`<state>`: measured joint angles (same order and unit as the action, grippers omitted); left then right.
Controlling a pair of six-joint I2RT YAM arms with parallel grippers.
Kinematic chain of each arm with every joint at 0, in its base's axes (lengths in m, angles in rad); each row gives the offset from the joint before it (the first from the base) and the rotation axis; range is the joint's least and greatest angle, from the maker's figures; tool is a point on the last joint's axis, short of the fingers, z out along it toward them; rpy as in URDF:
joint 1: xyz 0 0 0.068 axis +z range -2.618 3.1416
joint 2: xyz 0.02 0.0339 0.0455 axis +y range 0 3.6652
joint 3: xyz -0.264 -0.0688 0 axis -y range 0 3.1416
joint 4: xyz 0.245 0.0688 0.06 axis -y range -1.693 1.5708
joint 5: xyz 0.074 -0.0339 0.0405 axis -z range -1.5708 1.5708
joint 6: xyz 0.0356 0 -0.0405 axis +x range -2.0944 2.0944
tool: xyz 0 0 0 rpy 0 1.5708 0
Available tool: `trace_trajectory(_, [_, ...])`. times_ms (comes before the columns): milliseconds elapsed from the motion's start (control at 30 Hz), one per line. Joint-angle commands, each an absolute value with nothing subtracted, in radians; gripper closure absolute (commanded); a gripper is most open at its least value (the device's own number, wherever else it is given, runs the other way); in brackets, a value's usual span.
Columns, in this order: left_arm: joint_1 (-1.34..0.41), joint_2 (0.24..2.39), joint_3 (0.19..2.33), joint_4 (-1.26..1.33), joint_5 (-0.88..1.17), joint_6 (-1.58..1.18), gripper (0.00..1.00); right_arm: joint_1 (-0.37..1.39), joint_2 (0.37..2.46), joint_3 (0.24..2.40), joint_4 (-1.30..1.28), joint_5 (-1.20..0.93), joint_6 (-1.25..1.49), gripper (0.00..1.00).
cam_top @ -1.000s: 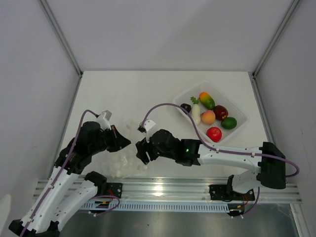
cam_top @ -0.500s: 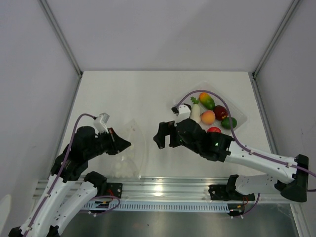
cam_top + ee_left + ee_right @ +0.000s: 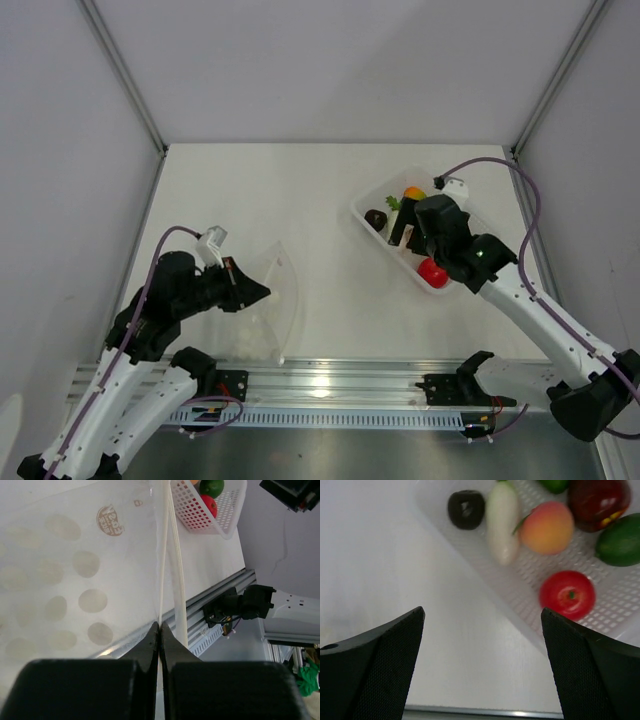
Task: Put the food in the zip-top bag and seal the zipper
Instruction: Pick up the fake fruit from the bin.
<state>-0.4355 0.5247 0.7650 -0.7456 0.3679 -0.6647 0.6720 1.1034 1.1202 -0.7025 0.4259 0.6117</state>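
Left pincer (image 3: 159, 630) clamped on zip-top bag (image 3: 75, 555) edge, lower left in top view; right pincer (image 3: 480, 612) spread wide above food (image 3: 547, 527) in tray (image 3: 615, 610).

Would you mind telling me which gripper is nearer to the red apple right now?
Right. The right gripper hangs open over the tray, close to the red apple; the left gripper is across the table, pinching the zip-top bag.

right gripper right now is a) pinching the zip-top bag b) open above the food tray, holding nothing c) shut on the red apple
B: the right gripper has its jaws wide apart with nothing between them, above the clear tray, where the red apple lies free.
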Motion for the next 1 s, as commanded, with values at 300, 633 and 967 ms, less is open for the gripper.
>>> trace_trajectory(300, [-0.43, 0.541, 0.73, -0.65, 0.448, -0.627, 0.99, 0.328, 1.17, 1.049, -0.723, 0.359, 0.6, 0.01])
trace_trajectory(633, [-0.43, 0.535, 0.707, -0.646, 0.477, -0.609, 0.99, 0.314, 1.316, 1.065, -0.758, 0.324, 0.667, 0.02])
trace_trajectory(967, [-0.43, 0.526, 0.696, -0.623, 0.509, -0.632, 0.99, 0.314, 1.399, 1.029, -0.761, 0.302, 0.693, 0.04])
